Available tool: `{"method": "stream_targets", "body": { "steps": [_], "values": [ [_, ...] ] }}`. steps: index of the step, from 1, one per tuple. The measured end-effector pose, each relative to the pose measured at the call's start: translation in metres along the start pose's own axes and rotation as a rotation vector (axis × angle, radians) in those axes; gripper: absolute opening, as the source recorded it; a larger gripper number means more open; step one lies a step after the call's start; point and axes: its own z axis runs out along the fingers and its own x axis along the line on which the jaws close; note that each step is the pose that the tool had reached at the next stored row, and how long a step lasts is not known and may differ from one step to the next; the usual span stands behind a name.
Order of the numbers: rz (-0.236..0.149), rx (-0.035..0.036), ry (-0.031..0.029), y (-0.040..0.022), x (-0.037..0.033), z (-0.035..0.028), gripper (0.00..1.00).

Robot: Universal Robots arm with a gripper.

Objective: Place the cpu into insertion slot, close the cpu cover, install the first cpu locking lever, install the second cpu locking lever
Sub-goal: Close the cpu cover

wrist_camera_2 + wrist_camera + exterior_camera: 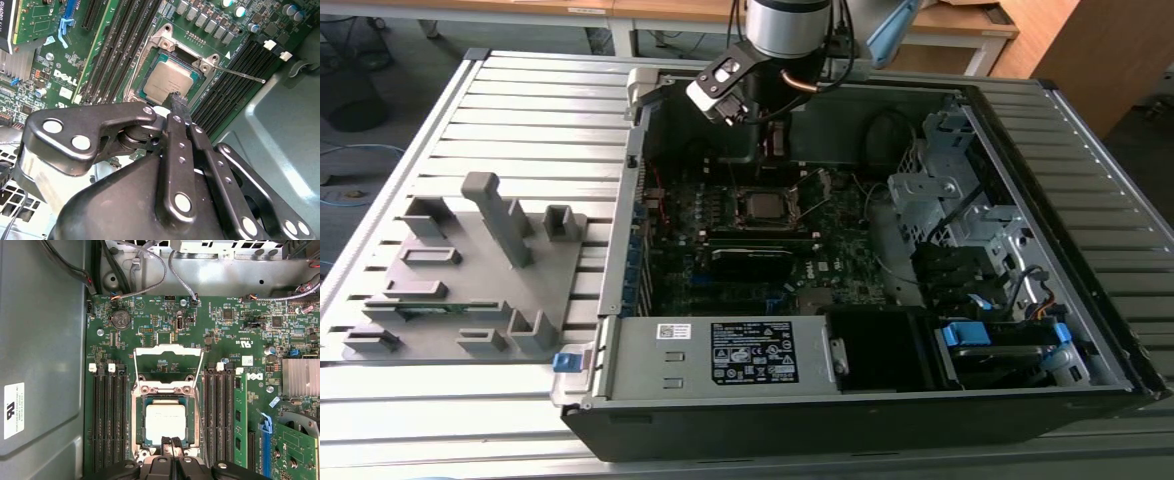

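**Figure.** The cpu (165,422), silver-grey face up, sat flat inside the insertion slot (139,425), its edges square with the socket's rim. The slot lay on the dark green motherboard (235,325), with banks of long black memory slots (107,425) on two sides, all within the open computer case (1067,250). In the exterior view the socket sat near the middle of the case, toward the exterior view's left of the drive bays (947,190).

The cpu cover (168,349) was swung up and back on the side of the socket away from the gripper. Bare board showed through its window, so the chip lay uncovered. A thin locking lever (240,75) stood out free of the socket, unlatched.

The gripper (170,441) hung over the edge of the chip opposite the cover, its two fingers pressed together with nothing between them. From my screens I could not tell whether the tips touched the chip or cleared it.

I judged the placing step done and the closing of the cover to be the step in hand. By my reading, that move called for the clenched tips to get behind the raised frame and press it down over the chip. They would have to do so without dragging across the chip's face or snagging the free lever. The frame would also need to land flat on the rim before either lever was worked.
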Motion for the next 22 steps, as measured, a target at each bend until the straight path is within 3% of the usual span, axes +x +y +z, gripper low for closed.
{"method": "stream_targets", "body": {
  "steps": [12, 22],
  "values": [
    [0.0, 0.0, 0.0, 0.0049, 0.0001, 0.0002, 0.11],
    [0.0, 0.0, 0.0, 0.0163, 0.0003, 0.0005, 0.11]
  ]
}}
